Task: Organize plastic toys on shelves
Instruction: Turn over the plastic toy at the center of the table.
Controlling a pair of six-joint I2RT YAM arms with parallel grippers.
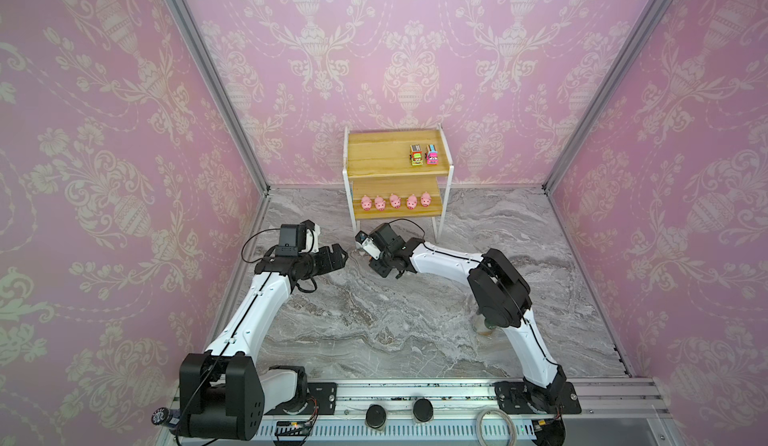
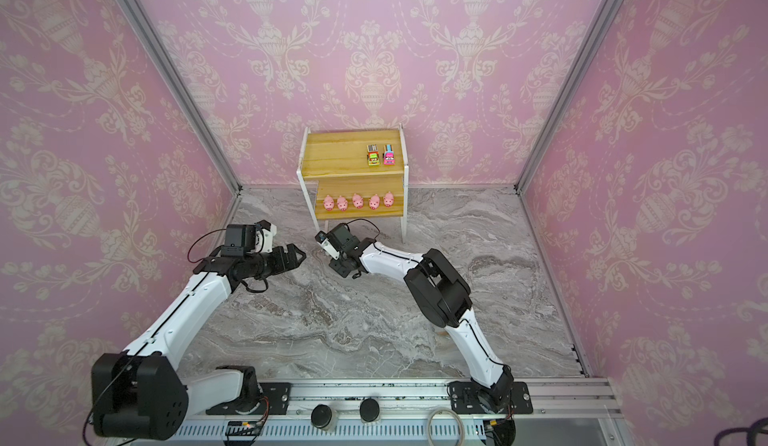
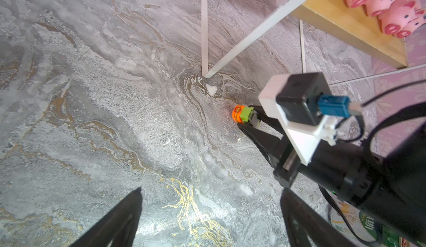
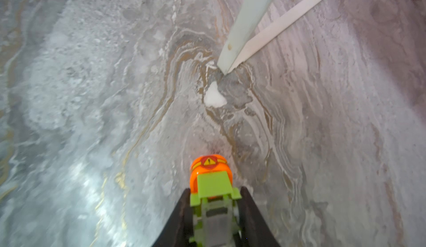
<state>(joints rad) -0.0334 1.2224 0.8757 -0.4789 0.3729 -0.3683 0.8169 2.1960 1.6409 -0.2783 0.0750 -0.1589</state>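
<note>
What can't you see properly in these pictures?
- Orange and green plastic toy truck in the right pincer: the right wrist view's edge cuts off its near end; the right arm covers it in both top views.
- Green metal drink can: left wrist view, cut by the edge, partly under that arm.
- Pink plastic pigs: left wrist view, blurred, cut by the edge.
- Dark bottle: in a top view, partly behind the left arm's base.

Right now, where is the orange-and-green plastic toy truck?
Wrist views show the truck between the jaws of the right gripper, by the grey marble tabletop, near a white metal rack leg.
</note>
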